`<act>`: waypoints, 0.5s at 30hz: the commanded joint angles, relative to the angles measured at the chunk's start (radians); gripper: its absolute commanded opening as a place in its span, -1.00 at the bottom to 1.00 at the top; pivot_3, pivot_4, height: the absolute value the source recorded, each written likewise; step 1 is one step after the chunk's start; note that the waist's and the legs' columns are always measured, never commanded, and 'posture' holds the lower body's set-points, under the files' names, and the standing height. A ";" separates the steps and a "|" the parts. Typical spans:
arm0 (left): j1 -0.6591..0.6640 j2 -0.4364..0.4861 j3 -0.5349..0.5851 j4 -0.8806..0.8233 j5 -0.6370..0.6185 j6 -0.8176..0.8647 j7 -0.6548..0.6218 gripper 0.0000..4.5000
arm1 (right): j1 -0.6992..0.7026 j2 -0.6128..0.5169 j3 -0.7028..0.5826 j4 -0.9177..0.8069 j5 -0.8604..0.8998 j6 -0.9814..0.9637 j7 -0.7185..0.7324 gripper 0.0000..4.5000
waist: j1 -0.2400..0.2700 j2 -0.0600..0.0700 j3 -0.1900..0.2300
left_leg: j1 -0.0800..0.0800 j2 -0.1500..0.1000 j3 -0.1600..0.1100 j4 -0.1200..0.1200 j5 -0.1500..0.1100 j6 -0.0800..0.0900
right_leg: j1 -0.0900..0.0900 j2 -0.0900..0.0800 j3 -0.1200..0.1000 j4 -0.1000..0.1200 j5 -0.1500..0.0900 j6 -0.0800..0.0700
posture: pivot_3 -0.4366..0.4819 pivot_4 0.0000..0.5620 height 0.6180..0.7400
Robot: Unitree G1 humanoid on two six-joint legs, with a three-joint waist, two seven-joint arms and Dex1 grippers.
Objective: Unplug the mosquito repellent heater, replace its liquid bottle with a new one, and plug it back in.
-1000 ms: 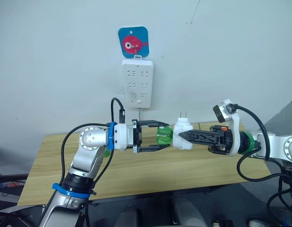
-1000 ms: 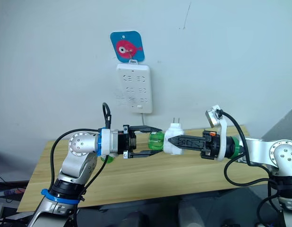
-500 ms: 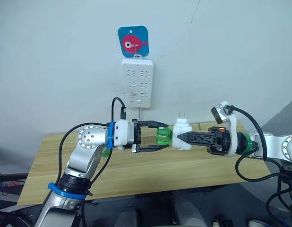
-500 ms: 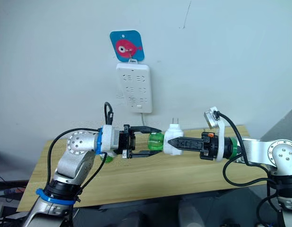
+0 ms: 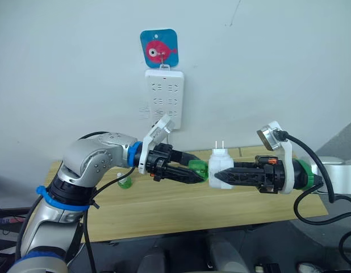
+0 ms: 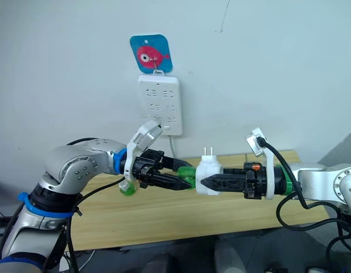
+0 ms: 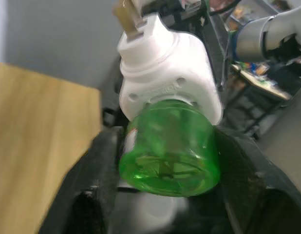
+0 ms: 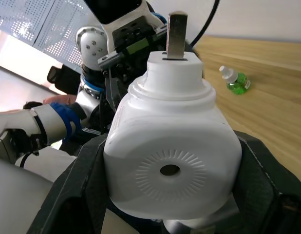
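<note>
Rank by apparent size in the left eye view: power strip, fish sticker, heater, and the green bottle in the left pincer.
1. Power strip
2. Fish sticker
3. Heater, close to the sticker and nearer the camera, so unsure
4. Green bottle, partly hidden by the left pincer

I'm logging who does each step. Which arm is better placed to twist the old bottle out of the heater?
The left. Its gripper is shut on the green bottle, which sits in the heater. The right gripper is clamped on the heater body, steadying it.
</note>
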 commanded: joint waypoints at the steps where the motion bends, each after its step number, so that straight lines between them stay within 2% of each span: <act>1: 0.126 -0.010 0.057 -0.013 0.188 -0.391 -0.039 0.90 | 0.011 0.002 -0.026 0.011 0.037 -0.007 0.034 0.32 | 0.004 0.000 0.000 | 0.000 0.000 0.000 0.000 0.000 0.000 | -0.001 0.000 0.001 0.000 0.000 0.000 | -0.37 -0.48 0.84; 5: 0.303 -0.076 0.132 0.062 0.328 -0.891 -0.081 0.91 | 0.024 0.008 -0.047 0.067 0.037 0.002 0.037 0.32 | 0.019 0.000 0.000 | 0.000 0.001 0.003 0.000 0.000 -0.001 | -0.002 0.000 0.002 -0.001 0.002 -0.004 | -0.36 -0.48 0.84; 7: 0.347 -0.110 0.149 0.098 0.363 -1.067 -0.089 0.91 | 0.024 0.011 -0.050 0.081 0.037 0.008 0.038 0.32 | 0.025 0.000 0.000 | -0.001 0.001 0.003 0.000 0.000 0.000 | -0.002 -0.001 0.002 -0.001 0.002 -0.004 | -0.35 -0.48 0.84; 10: 0.340 -0.164 0.142 0.136 0.402 -1.215 -0.054 0.91 | 0.020 0.014 -0.048 0.088 0.037 0.016 0.037 0.32 | 0.044 0.000 0.000 | -0.001 0.001 0.005 0.001 0.000 0.000 | -0.001 -0.001 0.002 -0.001 0.002 -0.004 | -0.34 -0.48 0.84; 15: 0.303 -0.223 0.086 0.180 0.453 -1.320 -0.018 0.91 | 0.006 0.020 -0.039 0.090 0.037 0.028 0.032 0.32 | 0.051 0.000 0.000 | -0.001 0.000 0.009 0.002 0.000 0.000 | 0.000 -0.001 0.002 -0.002 0.003 -0.003 | -0.33 -0.49 0.84</act>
